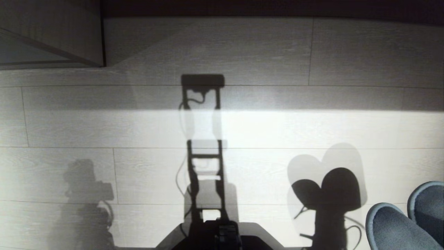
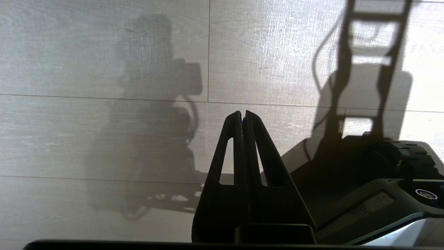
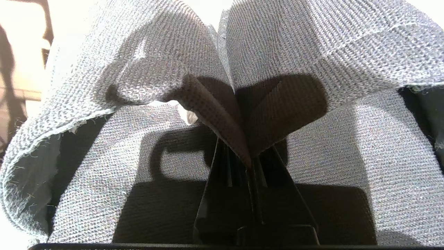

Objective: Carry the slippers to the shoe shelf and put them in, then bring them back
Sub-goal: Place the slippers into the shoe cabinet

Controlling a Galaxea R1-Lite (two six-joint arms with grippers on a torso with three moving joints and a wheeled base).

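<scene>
The two grey-blue woven slippers [image 1: 392, 229] hang side by side at the lower right edge of the head view, above the floor; their heart-shaped shadow falls on the boards beside them. In the right wrist view my right gripper [image 3: 251, 163] is shut on the inner edges of both slippers [image 3: 145, 69], which are pinched together between its fingers and fill the view. My left gripper [image 2: 241, 114] is shut with nothing in it and hangs over bare floor beside the robot's base. Neither gripper itself shows in the head view. The shoe shelf is out of view.
Pale wood-plank floor [image 1: 277, 132] spreads ahead, sunlit in a band, with the robot's shadow across it. A corner of pale wood furniture [image 1: 52, 34] stands at the far left, and a dark strip [image 1: 277, 8] runs along the far edge. My dark base [image 1: 222, 236] shows below.
</scene>
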